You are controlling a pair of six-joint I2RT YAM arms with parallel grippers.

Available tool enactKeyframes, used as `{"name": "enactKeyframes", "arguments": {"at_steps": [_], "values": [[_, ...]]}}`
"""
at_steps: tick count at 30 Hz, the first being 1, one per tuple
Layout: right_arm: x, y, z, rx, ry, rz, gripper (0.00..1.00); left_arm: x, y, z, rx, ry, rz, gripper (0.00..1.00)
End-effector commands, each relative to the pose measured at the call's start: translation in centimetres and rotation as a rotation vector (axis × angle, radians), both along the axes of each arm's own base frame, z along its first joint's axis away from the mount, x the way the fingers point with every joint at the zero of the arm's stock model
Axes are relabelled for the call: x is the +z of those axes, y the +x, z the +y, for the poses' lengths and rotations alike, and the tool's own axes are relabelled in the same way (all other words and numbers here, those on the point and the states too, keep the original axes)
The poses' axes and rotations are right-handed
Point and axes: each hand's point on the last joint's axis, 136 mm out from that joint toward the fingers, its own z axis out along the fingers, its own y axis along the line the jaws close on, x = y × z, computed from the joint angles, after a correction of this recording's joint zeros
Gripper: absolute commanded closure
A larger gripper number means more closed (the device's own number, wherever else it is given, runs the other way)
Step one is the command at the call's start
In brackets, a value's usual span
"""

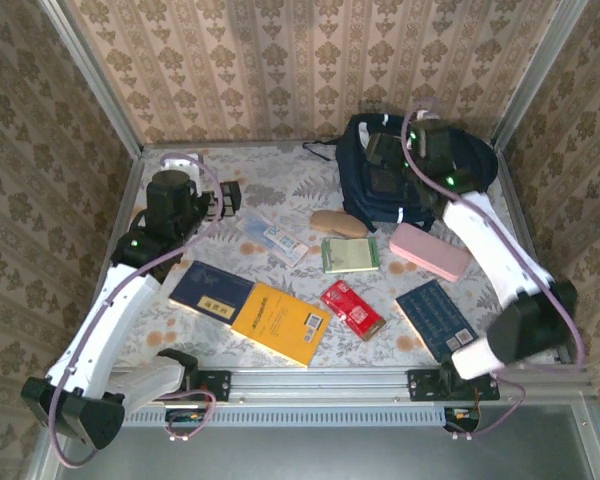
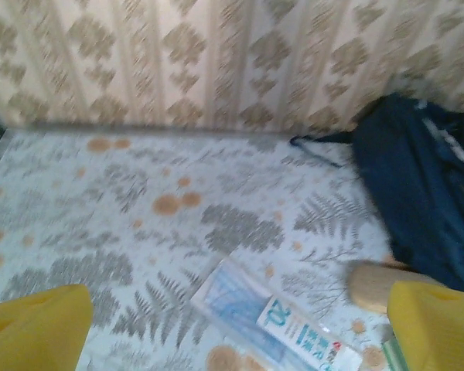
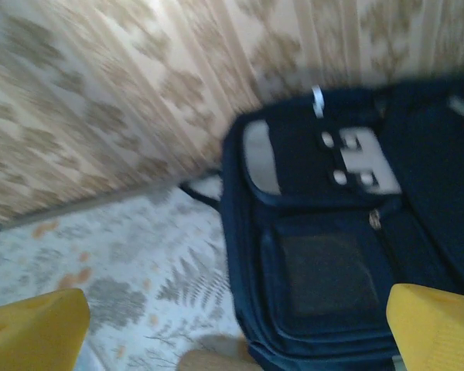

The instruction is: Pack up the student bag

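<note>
Setting: a table (image 1: 280,180) covered in pale cloth printed with grey ferns and orange spots, walled in by patterned wallpaper.
Task's thing: the student bag (image 1: 368,200), a large dark navy fabric backpack, lies at the far right corner of the table against the back wall. The right wrist view shows its pale grey patches near the top and its front pocket.
Left gripper (image 1: 228,200): over the far left part of the table, well apart from the bag. Its yellow fingers (image 2: 39,325) are spread wide with nothing between them.
Right gripper (image 1: 385,150): above the bag. Its yellow fingers (image 3: 433,325) are spread wide and grasp nothing.
Near the bag: a tan oval object (image 1: 338,223), a soft pink pencil case (image 1: 428,250) and a small green notebook (image 1: 350,254).
Middle: a clear flat packet with a blue and white card (image 1: 272,238) and a red packet (image 1: 351,309).
Near edge: a flat dark blue book (image 1: 212,291) touching a yellow book (image 1: 281,322), and a second dark blue book (image 1: 435,318) on the right.
</note>
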Motion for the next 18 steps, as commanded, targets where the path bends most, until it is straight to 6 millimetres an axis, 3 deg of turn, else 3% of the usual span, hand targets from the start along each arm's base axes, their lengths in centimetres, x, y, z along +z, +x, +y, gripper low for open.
{"name": "enactKeyframes", "arguments": {"at_steps": [1, 4, 8, 14, 18], "values": [[-6.0, 0.2, -0.5, -0.073, 0.038, 0.259, 0.0, -0.6, -0.8, -0.9, -0.034, -0.063, 0.042, 0.0], [-8.2, 3.1, -2.1, -0.068, -0.009, 0.325, 0.0, -2.1, -0.7, -0.7, -0.03, -0.027, 0.076, 0.0], [-10.5, 7.2, -3.8, -0.036, 0.094, 0.338, 0.0, -2.5, -0.9, -1.4, -0.064, -0.008, 0.079, 0.0], [-14.3, 11.0, -8.0, -0.066, 0.066, 0.44, 0.0, -3.5, -0.8, -1.7, -0.07, 0.02, 0.085, 0.0], [-17.3, 12.3, -7.3, 0.001, 0.128, 0.506, 0.0, -3.4, -0.9, -2.5, -0.107, 0.004, 0.08, 0.0]]}}
